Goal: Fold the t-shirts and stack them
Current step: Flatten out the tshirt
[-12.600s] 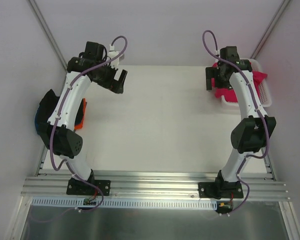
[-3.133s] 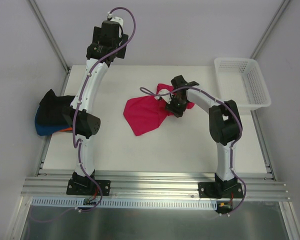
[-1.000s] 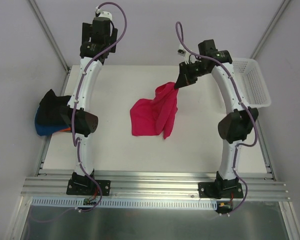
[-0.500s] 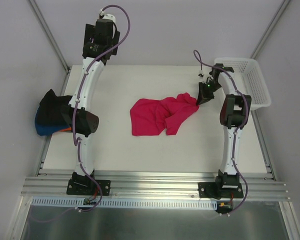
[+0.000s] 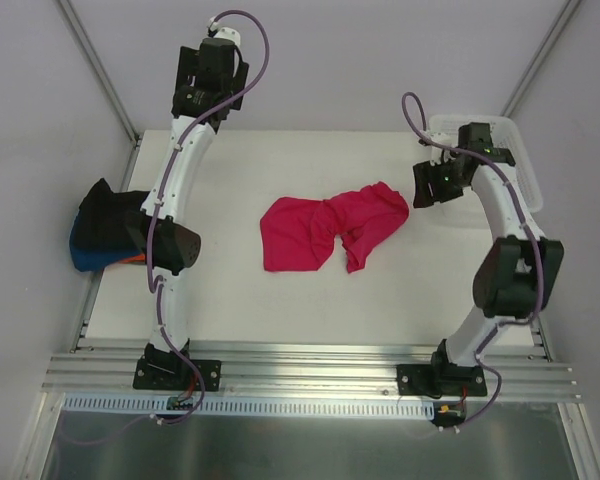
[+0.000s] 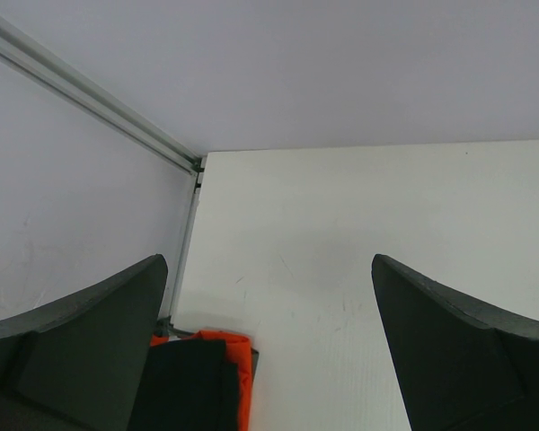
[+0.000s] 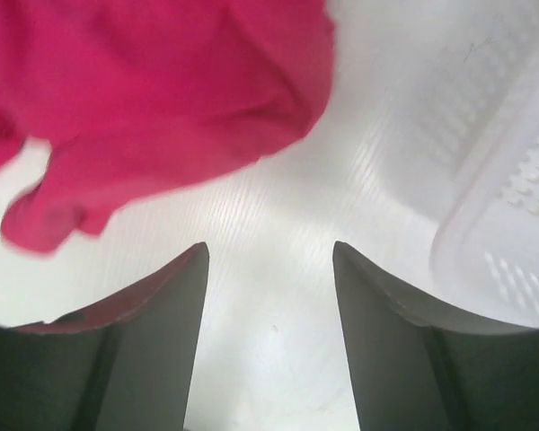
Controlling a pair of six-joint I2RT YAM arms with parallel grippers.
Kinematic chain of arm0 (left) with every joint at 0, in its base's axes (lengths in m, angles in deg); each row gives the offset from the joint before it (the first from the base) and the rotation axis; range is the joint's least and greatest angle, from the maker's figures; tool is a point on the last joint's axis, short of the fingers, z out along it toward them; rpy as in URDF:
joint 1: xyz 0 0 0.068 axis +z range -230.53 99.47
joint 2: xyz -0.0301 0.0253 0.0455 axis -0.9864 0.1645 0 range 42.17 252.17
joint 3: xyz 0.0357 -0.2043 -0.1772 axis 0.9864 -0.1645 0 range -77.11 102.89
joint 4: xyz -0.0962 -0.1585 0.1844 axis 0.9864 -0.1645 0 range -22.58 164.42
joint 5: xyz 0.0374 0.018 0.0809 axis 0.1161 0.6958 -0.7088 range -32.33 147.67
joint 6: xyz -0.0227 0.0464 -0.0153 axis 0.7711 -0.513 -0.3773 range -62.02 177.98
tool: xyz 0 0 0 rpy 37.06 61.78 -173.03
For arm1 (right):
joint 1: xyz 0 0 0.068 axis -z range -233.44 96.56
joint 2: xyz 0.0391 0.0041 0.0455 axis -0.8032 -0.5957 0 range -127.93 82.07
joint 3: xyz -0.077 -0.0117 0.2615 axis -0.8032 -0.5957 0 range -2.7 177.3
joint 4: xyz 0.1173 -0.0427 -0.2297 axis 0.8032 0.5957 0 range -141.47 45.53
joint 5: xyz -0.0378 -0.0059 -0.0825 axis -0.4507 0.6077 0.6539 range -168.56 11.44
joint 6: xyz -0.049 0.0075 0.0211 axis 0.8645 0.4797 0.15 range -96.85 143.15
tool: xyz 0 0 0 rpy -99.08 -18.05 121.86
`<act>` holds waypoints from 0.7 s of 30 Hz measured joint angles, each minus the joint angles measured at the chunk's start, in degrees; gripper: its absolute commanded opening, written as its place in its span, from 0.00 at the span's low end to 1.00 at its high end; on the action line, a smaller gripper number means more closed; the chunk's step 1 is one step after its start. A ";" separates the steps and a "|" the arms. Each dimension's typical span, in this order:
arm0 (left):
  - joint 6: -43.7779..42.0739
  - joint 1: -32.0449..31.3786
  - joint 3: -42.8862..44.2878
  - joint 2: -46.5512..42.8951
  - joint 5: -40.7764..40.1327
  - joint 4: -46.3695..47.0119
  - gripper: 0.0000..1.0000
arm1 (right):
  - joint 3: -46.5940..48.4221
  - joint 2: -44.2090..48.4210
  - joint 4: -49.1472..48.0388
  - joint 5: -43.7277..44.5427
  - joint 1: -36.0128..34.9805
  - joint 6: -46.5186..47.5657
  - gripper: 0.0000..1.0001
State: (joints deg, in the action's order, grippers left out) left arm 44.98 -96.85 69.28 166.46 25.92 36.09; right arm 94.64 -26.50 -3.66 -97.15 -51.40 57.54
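Shows the right gripper [image 5: 428,190] poised above a white table [image 5: 280,300], with a crumpled crimson-pink cloth t-shirt [image 5: 330,230] spread just to its left, apart from it. Places a white plastic mesh basket [image 5: 525,170] close on its right. Finds the left gripper [image 5: 208,72] raised by the far wall, with a heap of black, blue and orange cloth shirts [image 5: 105,220] below and left of it.

Place: robotics lab, enclosed test cell | 6 o'clock: slotted aluminium rails [image 5: 310,372] with a wiring duct [image 5: 280,407] along them | 7 and 5 o'clock: left arm [image 5: 180,170] and right arm [image 5: 510,215] bolted on by black base plates [image 5: 177,373] | centre: white table [image 5: 280,310] | 11 and 1 o'clock: metal frame struts [image 5: 95,65] edging plain pale wall panels [image 5: 330,70]
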 measured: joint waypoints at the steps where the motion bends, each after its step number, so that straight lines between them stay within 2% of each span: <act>1: -0.02 -0.17 0.00 -0.02 -0.04 0.00 0.99 | -4.61 5.68 -0.96 -0.52 -0.26 2.40 0.58; 3: -0.11 -0.24 0.00 -0.02 -0.04 0.04 0.99 | -10.03 14.99 -0.83 -3.17 -0.92 6.91 0.52; 5: -0.11 -0.24 0.00 0.00 -0.04 0.07 0.99 | -12.07 20.70 0.33 -5.84 -1.97 10.43 0.50; 8: -0.11 -0.26 0.00 0.00 -0.07 0.09 0.99 | -13.88 23.26 3.21 -9.29 -4.15 14.40 0.50; 11: -0.13 -0.26 0.00 0.00 -0.07 0.09 0.99 | -13.20 18.10 10.64 -11.96 -6.97 18.12 0.47; 13: -0.11 -0.26 0.00 -0.02 -0.07 0.13 0.99 | -12.24 10.23 15.08 -13.05 -9.88 20.33 0.42; 16: -0.11 -0.26 0.00 -0.02 -0.09 0.13 0.99 | -11.82 0.85 19.71 -13.81 -13.66 22.95 0.43; 21: -0.13 -0.26 -0.22 -0.02 -0.15 0.15 0.99 | -14.03 -0.92 20.63 -12.52 -18.01 26.56 0.44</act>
State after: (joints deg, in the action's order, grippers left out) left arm 44.85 -97.11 69.06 166.44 25.77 36.25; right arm 80.60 -27.42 16.97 -109.68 -69.41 84.09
